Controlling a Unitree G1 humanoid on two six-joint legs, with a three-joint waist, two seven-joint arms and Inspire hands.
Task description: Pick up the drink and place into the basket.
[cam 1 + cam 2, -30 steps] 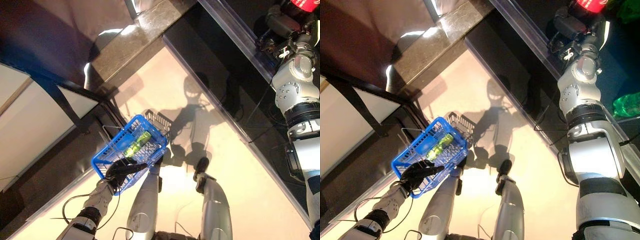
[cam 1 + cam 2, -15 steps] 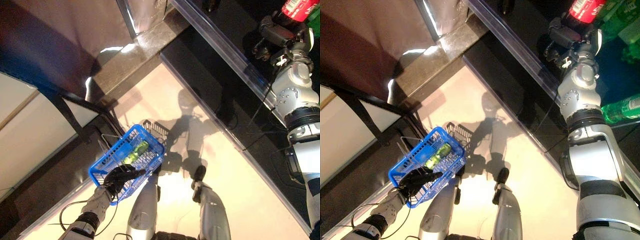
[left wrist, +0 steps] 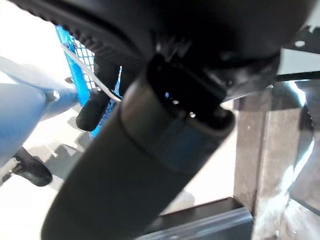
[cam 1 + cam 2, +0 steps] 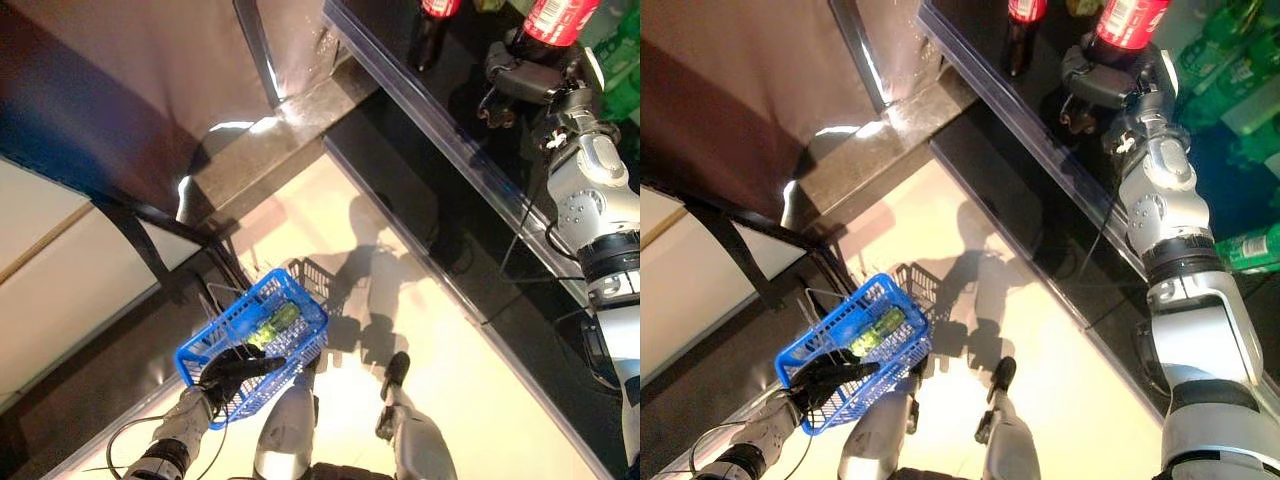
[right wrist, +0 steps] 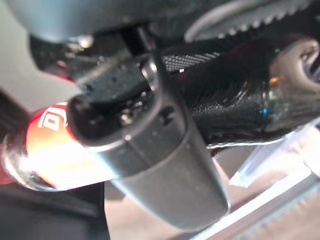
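Left eye view: left hand [image 4: 232, 368], dark, low in the scene, fingers curled over the near rim of a blue plastic mesh basket [image 4: 300, 305], carrying it above the pale floor [image 4: 470, 360]; a green bottle [image 4: 272, 323] lies inside the basket, just beyond the fingers; right hand [image 4: 520, 80] raised to a dark glass-fronted shelf [image 4: 440, 130], wrapped round the lower part of a red-labelled drink bottle [image 4: 553, 15] that stands up out of it; a second red-capped dark bottle [image 4: 433, 25] stands on the shelf, apart from the hand. Right eye view: same layout; right hand [image 4: 1102, 82] clenched on the red-labelled bottle [image 4: 1128, 20], bottle not in the basket [image 4: 895, 300] but well apart from it, up at the shelf; green bottles [image 4: 1245, 250] lie beyond the right arm, on the shelf side. Left wrist view: dark bulk of the left hand [image 3: 145, 165] fills most of the view; blue mesh [image 3: 75, 65] and a thin wire handle show past it, a dark finger [image 3: 92, 107] hooked at the handle. Right wrist view: right hand [image 5: 165, 150] very close; the red label of the held bottle [image 5: 50, 150] sits tight against it, dark fingers [image 5: 225, 105] closed round the bottle.
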